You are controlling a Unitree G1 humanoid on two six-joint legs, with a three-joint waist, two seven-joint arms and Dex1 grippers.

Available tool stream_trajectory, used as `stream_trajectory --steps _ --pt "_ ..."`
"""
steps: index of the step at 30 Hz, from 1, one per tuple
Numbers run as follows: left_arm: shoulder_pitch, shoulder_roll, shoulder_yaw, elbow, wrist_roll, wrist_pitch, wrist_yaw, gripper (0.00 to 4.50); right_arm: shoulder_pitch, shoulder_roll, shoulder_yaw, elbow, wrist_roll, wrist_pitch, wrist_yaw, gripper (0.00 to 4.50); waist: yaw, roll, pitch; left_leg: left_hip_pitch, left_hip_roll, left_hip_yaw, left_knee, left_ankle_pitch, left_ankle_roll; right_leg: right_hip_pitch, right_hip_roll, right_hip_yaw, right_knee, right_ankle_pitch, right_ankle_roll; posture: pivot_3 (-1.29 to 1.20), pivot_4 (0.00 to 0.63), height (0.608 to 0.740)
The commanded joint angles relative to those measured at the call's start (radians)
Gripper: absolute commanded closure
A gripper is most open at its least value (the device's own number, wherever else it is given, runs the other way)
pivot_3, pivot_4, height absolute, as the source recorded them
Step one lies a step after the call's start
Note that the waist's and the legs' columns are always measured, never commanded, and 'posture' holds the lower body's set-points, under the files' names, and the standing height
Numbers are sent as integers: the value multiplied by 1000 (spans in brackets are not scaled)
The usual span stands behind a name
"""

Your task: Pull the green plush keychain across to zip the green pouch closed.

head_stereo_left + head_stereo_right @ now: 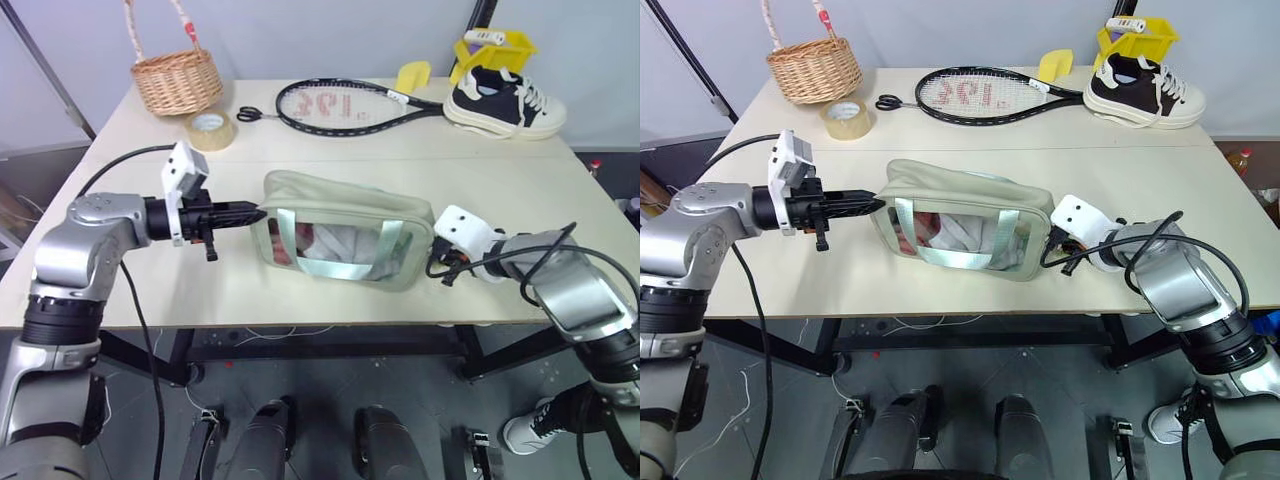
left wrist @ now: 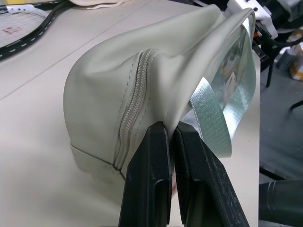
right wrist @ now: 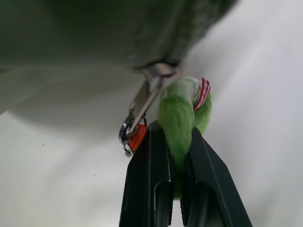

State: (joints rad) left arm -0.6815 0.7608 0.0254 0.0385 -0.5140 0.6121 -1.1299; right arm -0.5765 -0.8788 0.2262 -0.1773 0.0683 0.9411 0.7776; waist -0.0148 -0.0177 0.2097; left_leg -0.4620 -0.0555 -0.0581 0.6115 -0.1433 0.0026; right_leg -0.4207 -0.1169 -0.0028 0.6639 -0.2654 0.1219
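The green pouch point(image 1: 340, 225) lies on its side mid-table, its clear window facing me. My left gripper point(image 2: 171, 126) is shut on a fold of fabric at the pouch's left end, beside the zipper point(image 2: 135, 94), whose teeth are joined there. At the pouch's right end, the green plush keychain point(image 3: 177, 113) hangs from a metal clasp point(image 3: 135, 123) on the zipper pull. My right gripper point(image 3: 175, 130) is shut on the plush, which sits pinched between its two black fingers. In the head views, the right gripper's fingers are tucked against the pouch's right end.
Along the table's far side stand a wicker basket point(image 1: 178, 80), a tape roll point(image 1: 210, 130), scissors point(image 1: 250, 113), a tennis racket point(image 1: 335, 105), a black-and-white shoe point(image 1: 505, 100) and a yellow bin point(image 1: 495, 45). The table's front edge point(image 1: 300, 322) runs just below the pouch.
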Motion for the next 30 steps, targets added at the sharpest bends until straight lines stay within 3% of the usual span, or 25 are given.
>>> stream_trajectory --steps 1,5,7,10,13,20,25,30 --pt "-9 12 44 -39 -25 6 5 4500 -72 -13 -108 17 56 50 26 2896 1 0 0 0 0 0 0 0 0 0 0 0 0 0 0 0 150 724" --pt "-4 13 48 -56 -33 14 7 4500 -134 -33 -207 50 122 83 53 799 2 0 0 0 0 0 0 0 0 0 0 0 -1 0 1 0 150 724" --pt "0 15 50 -71 -43 22 6 4500 -156 -59 -256 46 166 88 91 71 3 0 0 0 0 0 -1 0 0 0 0 0 -1 0 1 0 150 724" --pt "3 19 58 -84 -58 39 7 4500 -177 -103 -314 41 232 78 156 71 3 0 0 -1 0 0 -1 0 0 0 -1 0 -1 0 1 0 150 724" --pt "3 31 76 -90 -93 78 -4 3470 -183 -136 -347 38 290 34 225 0 2 0 0 -1 0 0 -1 0 0 0 -1 0 -1 0 0 0 150 724" --pt "24 143 119 -91 -142 83 -129 11 -171 -165 -355 17 373 -54 339 0 -3 0 0 -1 0 1 -2 -1 0 -1 -1 0 -1 -1 -2 0 150 724" --pt "38 291 174 -68 -171 65 -277 11 -158 -173 -369 1 423 -101 397 0 -2 0 0 -1 0 1 -2 -1 0 -2 -1 0 -2 -1 -2 0 150 724" --pt "42 330 184 -53 -169 63 -318 11 -138 -183 -374 -18 442 -129 403 0 4 1 0 -1 0 1 -2 -2 -2 -1 -3 0 -4 -1 -3 0 150 724"
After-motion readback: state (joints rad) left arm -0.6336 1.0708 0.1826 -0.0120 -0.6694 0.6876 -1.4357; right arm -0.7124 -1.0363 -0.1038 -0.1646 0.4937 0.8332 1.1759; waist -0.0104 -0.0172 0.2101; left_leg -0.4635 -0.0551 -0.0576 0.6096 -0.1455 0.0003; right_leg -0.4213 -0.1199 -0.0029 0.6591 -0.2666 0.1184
